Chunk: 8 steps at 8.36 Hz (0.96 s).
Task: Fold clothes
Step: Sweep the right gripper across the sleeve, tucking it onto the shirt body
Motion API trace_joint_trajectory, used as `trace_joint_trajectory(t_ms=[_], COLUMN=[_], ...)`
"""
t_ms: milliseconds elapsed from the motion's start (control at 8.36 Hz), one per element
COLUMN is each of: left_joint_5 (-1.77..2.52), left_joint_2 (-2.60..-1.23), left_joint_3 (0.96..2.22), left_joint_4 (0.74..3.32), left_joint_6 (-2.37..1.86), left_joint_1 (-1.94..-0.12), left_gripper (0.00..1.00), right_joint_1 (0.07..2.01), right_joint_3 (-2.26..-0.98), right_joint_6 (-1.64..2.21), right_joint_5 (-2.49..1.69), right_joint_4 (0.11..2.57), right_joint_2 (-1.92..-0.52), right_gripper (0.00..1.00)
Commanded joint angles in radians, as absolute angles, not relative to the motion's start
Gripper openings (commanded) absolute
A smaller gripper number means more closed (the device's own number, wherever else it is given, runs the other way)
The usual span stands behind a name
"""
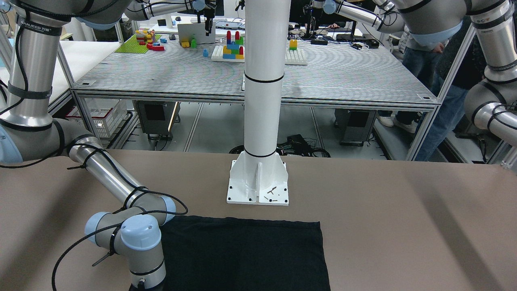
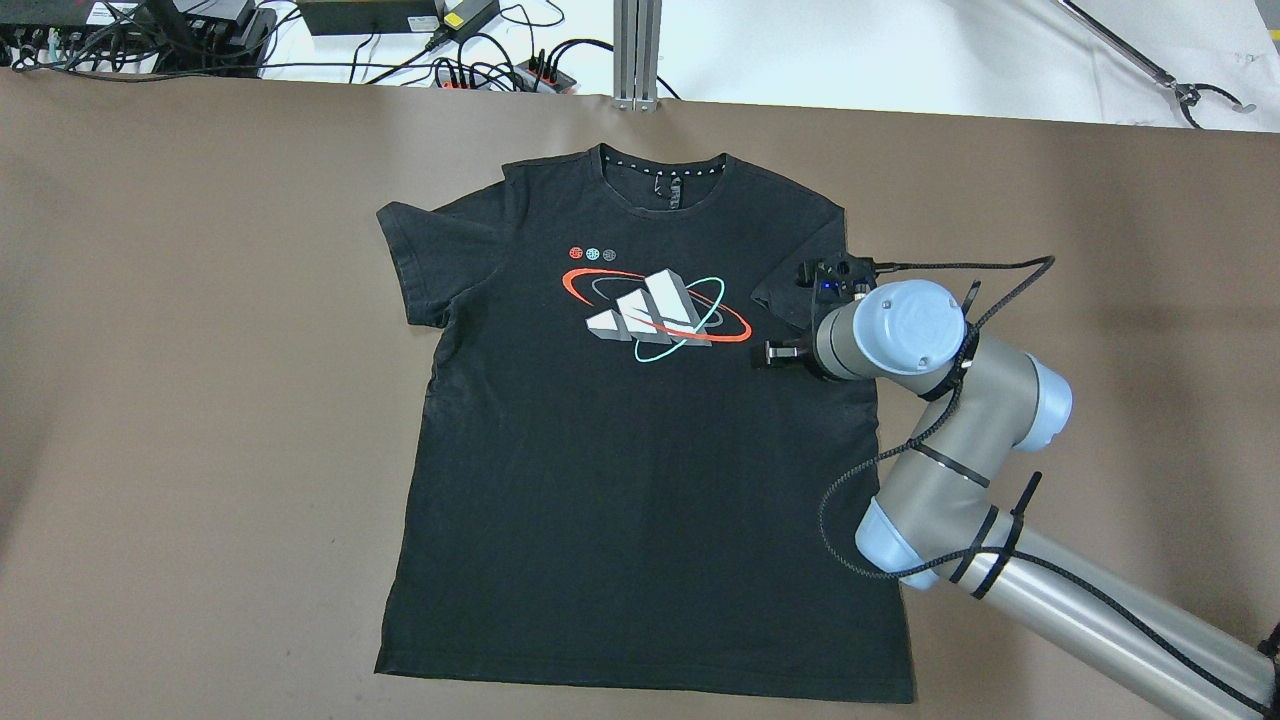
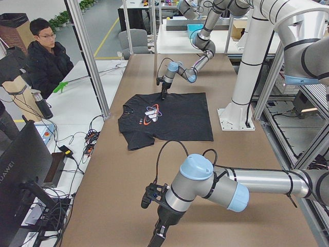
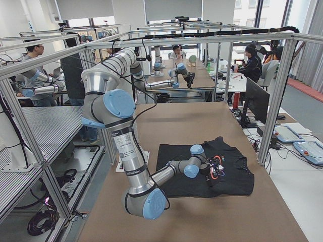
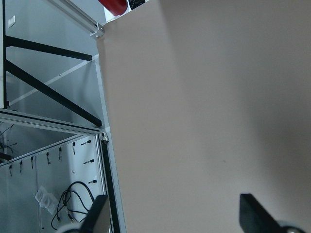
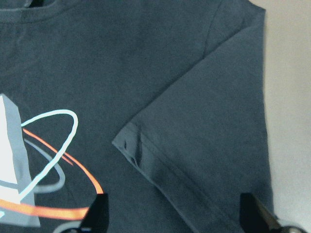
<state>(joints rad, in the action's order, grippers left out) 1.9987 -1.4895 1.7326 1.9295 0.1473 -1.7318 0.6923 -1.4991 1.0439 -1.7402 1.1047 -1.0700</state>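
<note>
Shirt: the black T-shirt lies flat in the middle of the worktop, collar toward the far edge and bottom hem toward the robot's edge.
Sleeve: the sleeve on the robot's right is turned in over the chest.
Right gripper: the right gripper hangs over that sleeve's hem, fingers spread wide and empty.
Left gripper: the left gripper also has its fingers wide, over bare worktop by the left-end edge, well apart from the shirt.
Handling: the cloth looks light, thin and limp, so it will probably sag and drag. The doubled hem or shoulder seam should give the surest pinch.

Right arm folds at the elbow, wrist aimed down, right gripper spread wide. Left arm is held high, left gripper gaping too.
</note>
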Motion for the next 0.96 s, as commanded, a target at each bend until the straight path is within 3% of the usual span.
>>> trace_joint_trajectory(t_ms=[0, 478, 837], left_joint_5=[1.999, 1.999, 2.153], left_joint_2=[-1.491, -1.494, -1.581], left_joint_3=[1.735, 1.743, 1.735], left_joint_4=[1.928, 1.928, 1.927], left_joint_6=[0.149, 0.147, -0.088], left_joint_1=[-1.730, -1.730, -1.573], left_gripper=[0.94, 0.94, 0.93], right_joint_1=[0.644, 0.637, 0.643], right_joint_3=[-1.558, -1.863, -1.931], right_joint_6=[1.118, 1.134, 1.132], right_joint_5=[-1.730, -1.744, -1.743], right_joint_4=[1.094, 1.181, 1.261], right_joint_2=[-1.150, -1.319, -1.313], right_gripper=[0.95, 0.95, 0.95])
